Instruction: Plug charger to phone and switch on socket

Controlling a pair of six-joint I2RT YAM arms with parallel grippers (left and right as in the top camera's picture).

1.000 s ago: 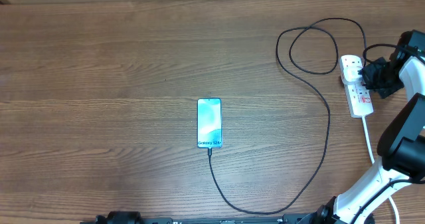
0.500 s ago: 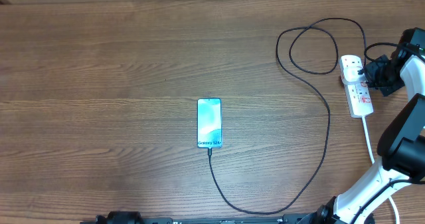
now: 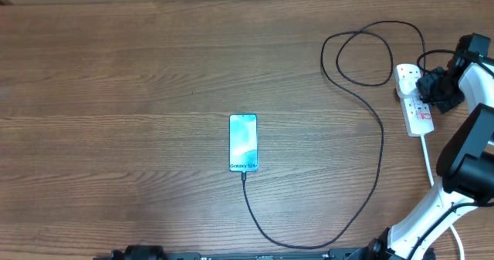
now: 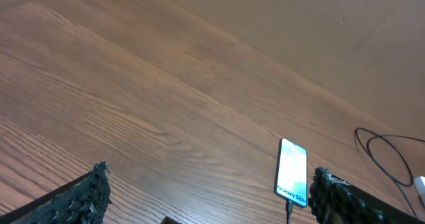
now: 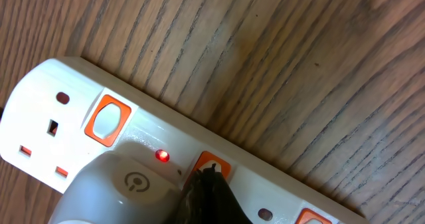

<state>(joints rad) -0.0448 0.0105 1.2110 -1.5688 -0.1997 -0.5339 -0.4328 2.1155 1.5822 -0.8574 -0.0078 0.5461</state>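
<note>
Right tool (image 5: 207, 187), closed and empty, meets the orange switch (image 5: 216, 159) on the socket (image 5: 66, 84); a stiff rocker, I judge; press it, do not grip; left tool (image 4: 211, 184) wide open, empty.

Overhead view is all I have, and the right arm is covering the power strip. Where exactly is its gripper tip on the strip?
Observer: In the right wrist view, the shut right gripper points at an orange switch on the socket. I cannot confirm contact.
Operator: Is any indicator lit?
Observer: Yes, a small red light glows just beside that switch.
Operator: And the left gripper? I can't see it.
Observer: The left wrist view shows the left gripper wide open above the table, holding nothing, with the phone ahead of it.
</note>
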